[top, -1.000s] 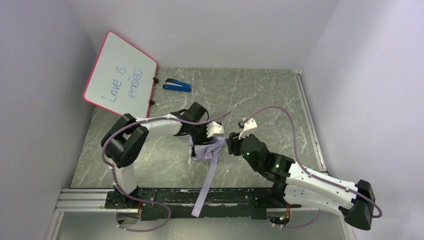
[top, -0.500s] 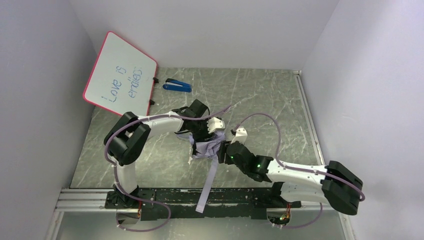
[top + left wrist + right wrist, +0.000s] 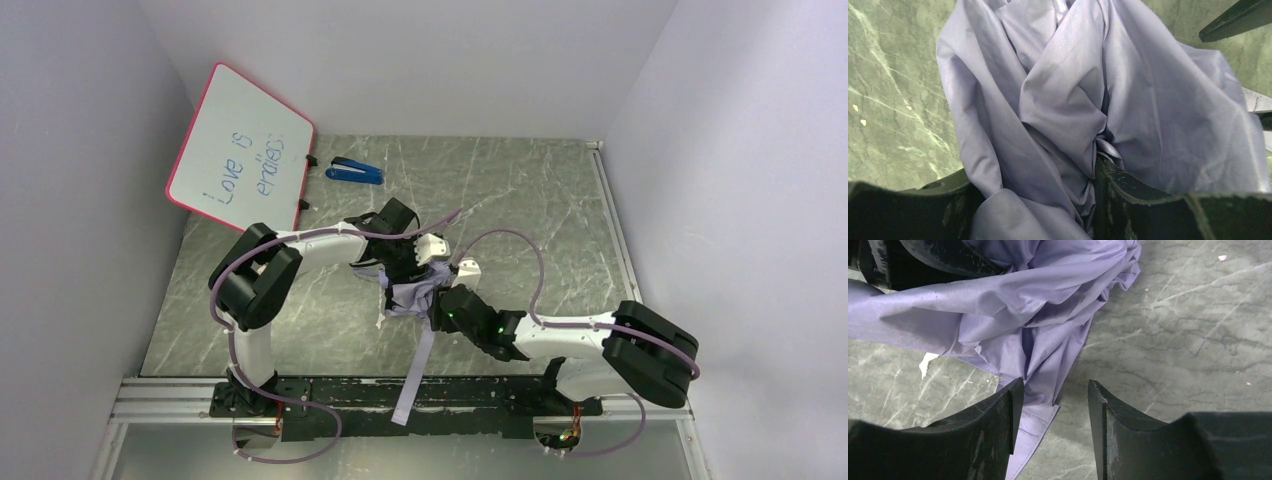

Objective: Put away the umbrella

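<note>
Right gripper [image 3: 1055, 390] advanced, spread astride umbrella [image 3: 1013, 315] edge; left gripper [image 3: 1033, 172] clutches its fabric.

The right tool [image 3: 435, 305] has swung in low against the umbrella [image 3: 408, 296].

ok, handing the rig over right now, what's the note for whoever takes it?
Left gripper: shut on the bunched lilac canopy of the umbrella, mid-table.
Right gripper: open, low at the canopy's near edge, gripping nothing.
A lilac strip trails from the bundle towards the near rail.
Done: canopy gathered loosely.
Left: fold it tight and stow it.
</note>
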### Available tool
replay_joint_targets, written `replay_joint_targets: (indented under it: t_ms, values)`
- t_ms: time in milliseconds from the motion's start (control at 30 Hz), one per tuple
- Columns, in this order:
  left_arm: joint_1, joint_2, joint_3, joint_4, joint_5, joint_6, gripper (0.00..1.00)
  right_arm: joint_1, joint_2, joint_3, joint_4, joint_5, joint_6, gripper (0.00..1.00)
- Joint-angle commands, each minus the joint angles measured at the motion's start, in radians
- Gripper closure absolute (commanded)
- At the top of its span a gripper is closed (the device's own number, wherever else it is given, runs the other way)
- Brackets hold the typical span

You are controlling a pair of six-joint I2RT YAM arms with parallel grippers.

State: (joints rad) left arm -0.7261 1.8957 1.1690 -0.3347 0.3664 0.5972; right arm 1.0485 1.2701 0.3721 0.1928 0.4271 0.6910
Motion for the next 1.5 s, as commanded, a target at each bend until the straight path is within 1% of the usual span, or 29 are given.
replay_joint_targets:
  t_ms: [0,100,233,533,800,933,1067,1233,1467]
  values:
    - [0.025,0.078,-0.022,-0.035,-0.165,0.019,0.91,0.009,0.022,0.008,0.060,-0.014,0.000,0.46]
    - [0.025,0.078,-0.022,-0.036,-0.164,0.019,0.91,0.013,0.050,0.024,0.049,-0.016,-0.004,0.48]
    - [0.025,0.078,-0.020,-0.038,-0.165,0.021,0.91,0.020,0.081,0.049,0.010,-0.015,-0.008,0.53]
    - [0.025,0.083,-0.016,-0.044,-0.168,0.021,0.91,0.038,0.141,0.083,-0.060,0.003,-0.002,0.54]
    - [0.025,0.079,-0.018,-0.041,-0.178,0.020,0.90,0.038,0.196,0.123,-0.171,0.034,0.027,0.59]
    - [0.027,0.084,-0.013,-0.043,-0.180,0.013,0.90,0.041,0.184,0.111,-0.177,0.030,0.037,0.67]
    - [0.028,0.089,-0.007,-0.041,-0.180,0.001,0.90,0.047,0.154,0.070,-0.117,0.009,0.016,0.76]
    - [0.035,0.094,0.005,-0.038,-0.170,-0.018,0.89,0.064,0.138,0.048,-0.015,-0.072,-0.059,1.00]
    - [0.049,0.104,0.019,-0.038,-0.191,-0.040,0.89,0.119,0.134,0.036,0.043,-0.148,-0.075,1.00]
